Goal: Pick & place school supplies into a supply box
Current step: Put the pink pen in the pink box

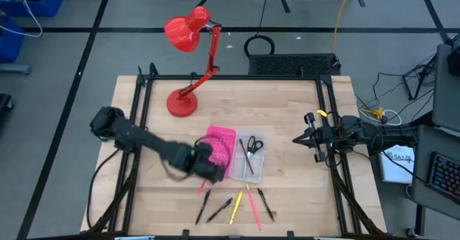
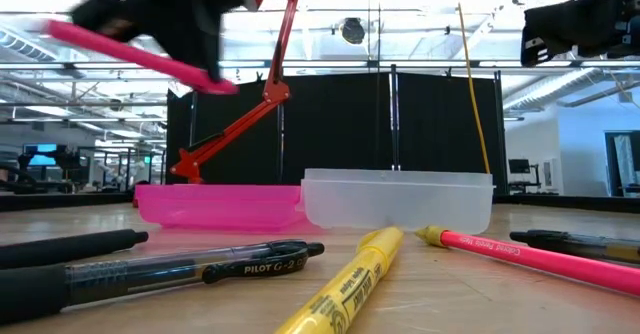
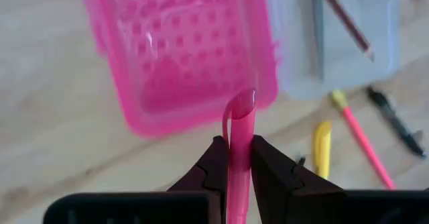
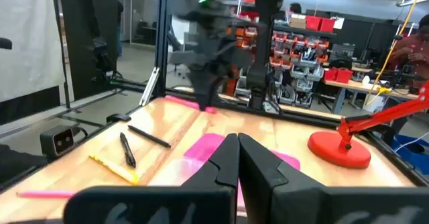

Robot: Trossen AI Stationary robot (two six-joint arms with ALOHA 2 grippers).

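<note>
Above table [image 1: 287,96], left tool [image 3: 234,158] grips pink pen [image 3: 238,143].

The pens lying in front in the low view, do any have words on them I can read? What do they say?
"PILOT G-2" on the clear pen with the black grip.
Black print on the yellow highlighter: too blurred to read.
Small print on the pink pen: too small to read.
The black pen at the far left shows no words.
</note>
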